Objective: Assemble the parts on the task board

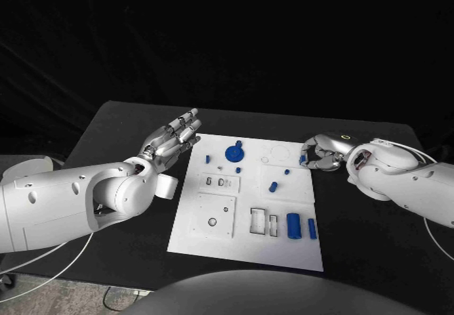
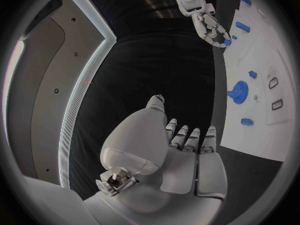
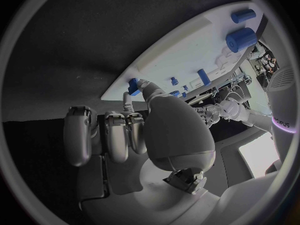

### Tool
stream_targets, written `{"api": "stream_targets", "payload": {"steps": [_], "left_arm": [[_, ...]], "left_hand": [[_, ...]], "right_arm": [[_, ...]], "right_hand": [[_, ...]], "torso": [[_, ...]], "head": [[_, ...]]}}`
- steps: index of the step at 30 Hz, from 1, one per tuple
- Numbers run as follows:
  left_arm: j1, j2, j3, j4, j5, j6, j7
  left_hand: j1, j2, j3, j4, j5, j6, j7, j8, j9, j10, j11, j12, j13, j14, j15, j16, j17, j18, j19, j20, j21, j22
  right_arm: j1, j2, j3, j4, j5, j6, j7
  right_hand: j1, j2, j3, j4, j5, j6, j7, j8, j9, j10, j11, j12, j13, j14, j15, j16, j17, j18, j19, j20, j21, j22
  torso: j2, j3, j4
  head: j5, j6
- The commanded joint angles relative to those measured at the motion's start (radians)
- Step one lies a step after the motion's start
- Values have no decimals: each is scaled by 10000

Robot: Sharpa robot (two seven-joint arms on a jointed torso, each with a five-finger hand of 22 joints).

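The right hand [image 1: 320, 152] is curling at the far right edge of the task board [image 1: 213, 236], fingertips touching a small blue part [image 3: 133, 86] there, grasp unclear, while the left hand [image 1: 172, 140] is hovering released just beside the board's far left edge.

— What do the arms look like?
— The left arm [image 1: 66, 200] and right arm [image 1: 411, 180] wear smooth white rounded shells with small dark screw holes, and a thin white cable trails beneath each.
— And the hands?
— The left hand [image 1: 172, 141] and right hand [image 1: 321, 152] are silver metal, segmented, with darker joints.
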Motion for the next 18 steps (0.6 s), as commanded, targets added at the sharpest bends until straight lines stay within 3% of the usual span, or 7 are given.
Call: {"api": "stream_targets", "payload": {"steps": [1, 6, 18], "left_arm": [[6, 16, 6, 8, -9, 229, 34], [6, 9, 6, 3, -9, 240, 18], [6, 30, 6, -34, -9, 285, -25]], "left_hand": [[116, 10, 39, -9, 38, 2, 33, 30, 10, -17, 73, 38, 15, 4, 89, 49, 13, 170, 1, 91, 55, 12], [119, 9, 40, -10, 39, -2, 33, 29, 9, -15, 81, 42, 16, 6, 96, 52, 14, 171, 4, 97, 56, 13], [119, 9, 40, -10, 39, -2, 33, 29, 9, -15, 81, 42, 16, 6, 96, 52, 14, 171, 4, 97, 56, 13]], "right_arm": [[-13, 25, -1, -19, -116, 100, 60], [-21, 42, -1, -30, -116, 126, 73], [-36, 70, -1, -46, -111, 27, 151]], "right_hand": [[120, 9, 45, -24, 40, 3, -44, 77, 26, 1050, -42, 39, 2634, 1044, 23, 33, 2632, 31, -52, -48, -51, 1909], [145, 20, 78, -40, 112, 65, -62, 147, 80, 1050, -57, 39, 2634, 1044, 14, 33, 2632, 31, -50, -56, -52, 1915], [309, 59, 376, -188, 917, 353, -164, 477, 372, 1050, -143, 39, 2634, 1044, -55, 33, 2632, 24, -25, -118, -50, 1957]], "torso": [[3, 0, 9], [-2, 1, 5], [0, 3, 10]], "head": [[5, -1], [10, -1], [1, -1]]}}
